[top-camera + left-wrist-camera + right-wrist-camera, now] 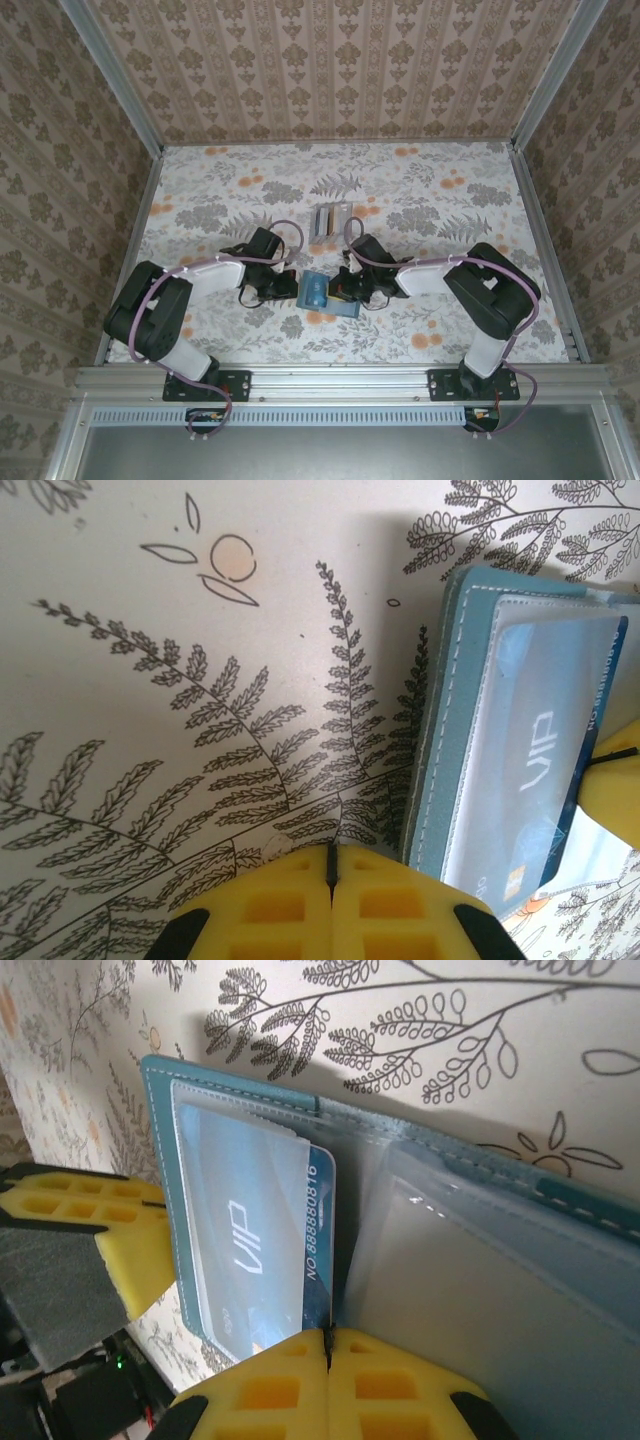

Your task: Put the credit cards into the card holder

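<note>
Closed left end effector (331,865) sits at the open wallet's (440,730) edge and closed right end effector over its middle, card holder (331,220) apart.

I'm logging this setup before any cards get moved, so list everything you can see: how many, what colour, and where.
wallet: one, teal, lying open on the table under the right hand
blue card: one, blue, marked VIP, tucked in the wallet's clear sleeve
card holder: one, clear greyish, standing on the table beyond the wallet
table: one, white with grey leaves and orange flowers, under everything
walls: three, brown patterned wallpaper, at the far end and both sides
arms: two, white and black with purple cables, reaching in from the near edge
left hand: one, yellow fingers, shut, just left of the wallet
right hand: one, yellow fingers, shut, over the wallet's middle
</note>
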